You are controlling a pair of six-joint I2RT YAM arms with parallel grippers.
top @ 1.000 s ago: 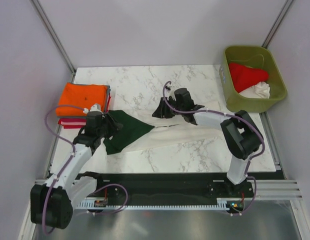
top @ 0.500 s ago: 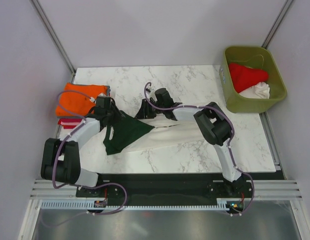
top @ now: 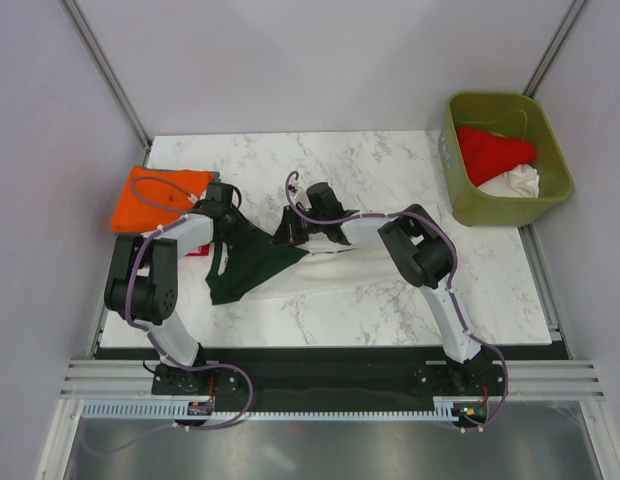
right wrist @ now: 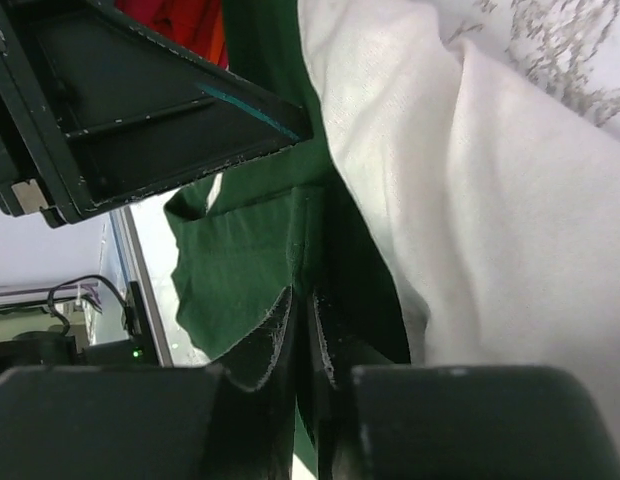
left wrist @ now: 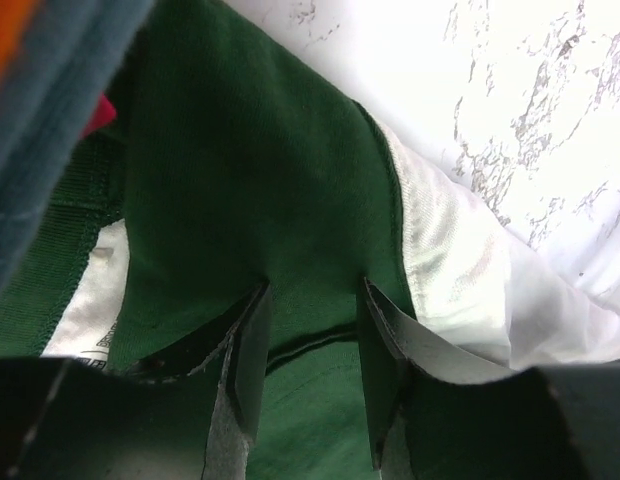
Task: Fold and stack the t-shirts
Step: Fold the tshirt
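The cream t-shirt (top: 375, 262) with dark green sleeves (top: 252, 265) lies crumpled across the table's middle. My left gripper (top: 228, 207) is at the sleeve's far left tip, beside the orange stack. In the left wrist view it (left wrist: 315, 285) is open, its fingers spread on the green cloth (left wrist: 240, 150). My right gripper (top: 290, 228) is at the shirt's far edge. In the right wrist view it (right wrist: 300, 296) is shut on a fold of green cloth (right wrist: 240, 250), with cream cloth (right wrist: 470, 180) to its right. A folded orange t-shirt (top: 155, 195) tops a stack at the left.
An olive-green bin (top: 550, 140) at the back right holds a red t-shirt (top: 495, 150) and a white one (top: 520, 182). A red shirt edge (top: 195, 250) shows under the orange stack. The left arm's black body (right wrist: 140, 110) is close above the right fingers.
The left gripper has moved farther back, and the right one left. The left one went from the sleeve's near part to beside the orange stack. The right one went leftward to the shirt's far edge.
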